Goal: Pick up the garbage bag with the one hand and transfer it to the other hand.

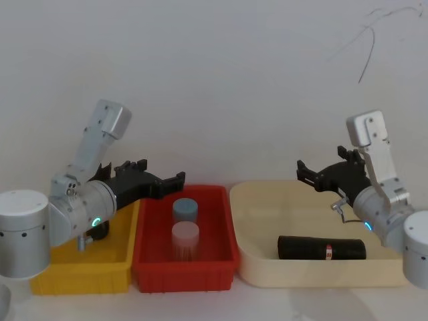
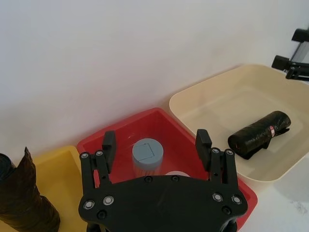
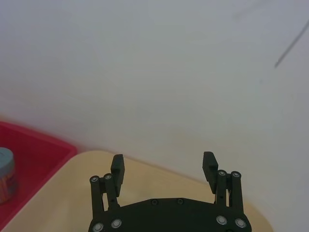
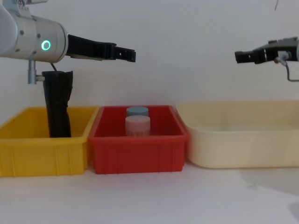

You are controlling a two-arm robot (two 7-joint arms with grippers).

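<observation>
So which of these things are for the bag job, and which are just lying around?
For the job: garbage bag lying in the cream tub; left gripper, jaws open; right gripper, jaws open.

Just lying about: yellow bin, ragged black roll standing in it, red bin, blue-lidded jar, pale-lidded jar.

We count three bins: yellow bin [image 1: 80, 279], red bin [image 1: 184, 275], cream bin [image 1: 321, 275]; two jars: blue-lidded jar [image 1: 185, 209], white-lidded jar [image 1: 185, 238]; two black rolls: garbage bag [image 1: 321, 248], ragged roll [image 4: 58, 105]; and two grippers: left gripper [image 4: 132, 55], right gripper [image 4: 237, 56]
</observation>
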